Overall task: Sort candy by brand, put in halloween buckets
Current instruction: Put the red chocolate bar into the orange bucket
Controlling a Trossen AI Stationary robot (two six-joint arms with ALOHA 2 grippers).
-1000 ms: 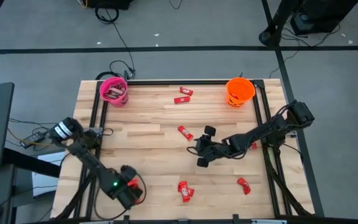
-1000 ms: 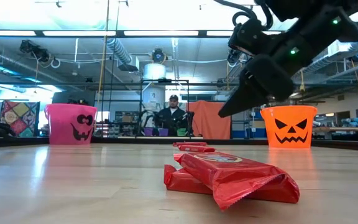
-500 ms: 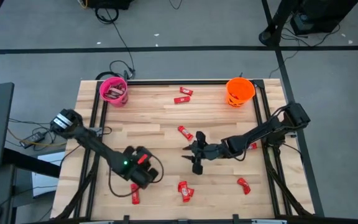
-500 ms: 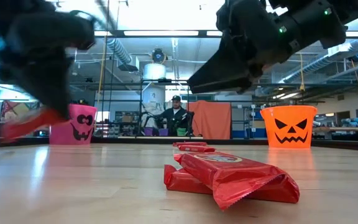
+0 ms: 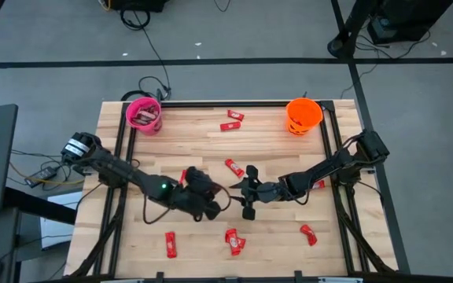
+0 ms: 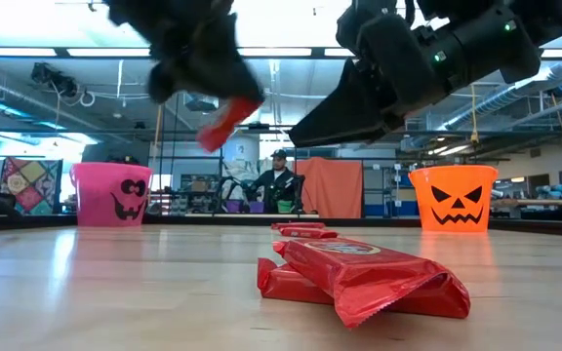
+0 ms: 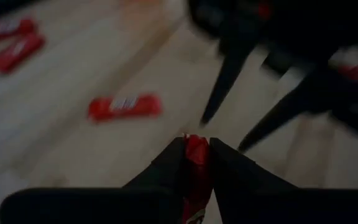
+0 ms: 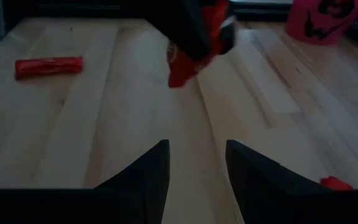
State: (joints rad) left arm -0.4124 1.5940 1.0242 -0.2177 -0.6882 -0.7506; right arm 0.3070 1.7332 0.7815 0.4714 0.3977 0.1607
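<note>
Since 1 second ago the left pincer (image 5: 208,189) has swung from the tabletop's (image 5: 171,149) near-left corner to mid-table, clamped on a red bar (image 7: 196,155) and raised above the wood. It now hangs just beside the right pincer (image 5: 244,196), whose fingers stand apart and empty. The step looks like a handover, or a carry toward a bucket. Next the bar needs moving to the orange bucket (image 5: 303,115) or the pink bucket (image 5: 143,115), both well apart at the far edge; other red bars (image 5: 233,240) lie scattered.

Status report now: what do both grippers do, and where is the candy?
Left gripper shut on red wrapped candy bar, mid-table, raised. Right gripper open, empty, facing it closely. Round orange plastic bucket beyond; right arm in the path.
</note>
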